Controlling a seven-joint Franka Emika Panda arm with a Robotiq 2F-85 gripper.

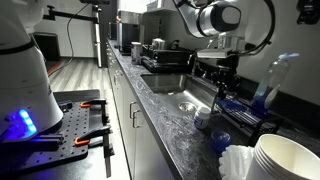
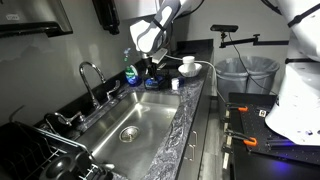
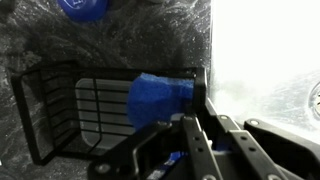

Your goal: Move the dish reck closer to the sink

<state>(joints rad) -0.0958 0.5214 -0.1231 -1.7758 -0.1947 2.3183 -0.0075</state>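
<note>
No readable writing anywhere, the label on the clear bottle point(image 1: 272, 82) with the blue base is coming out way too small to make out. The dish reck point(image 3: 70, 115) is sitting flat on the grey marbled countertop point(image 1: 170, 135), just past one end of the sink point(image 2: 120, 128), on the side where the stack of white bowls point(image 1: 285, 155) is standing. Its blue piece point(image 3: 160, 98) is lying inside at the end nearest the camera in the wrist view. A blue lid point(image 3: 80, 7) is lying on the counter just beyond the rack, and the tray with the shiny pots point(image 1: 160, 55) is sitting at the sink's far end, well apart from the rack. The curved faucet point(image 2: 90, 75) is standing behind the basin. The arm point(image 2: 150, 30) is bending down over the rack from above, wrist pointing almost straight down. The gripper point(image 3: 190, 122) is hanging right at the rack's edge by the blue piece, fingers looking drawn close together, but I honestly can't tell whether they're pinching a wire or not.
</note>
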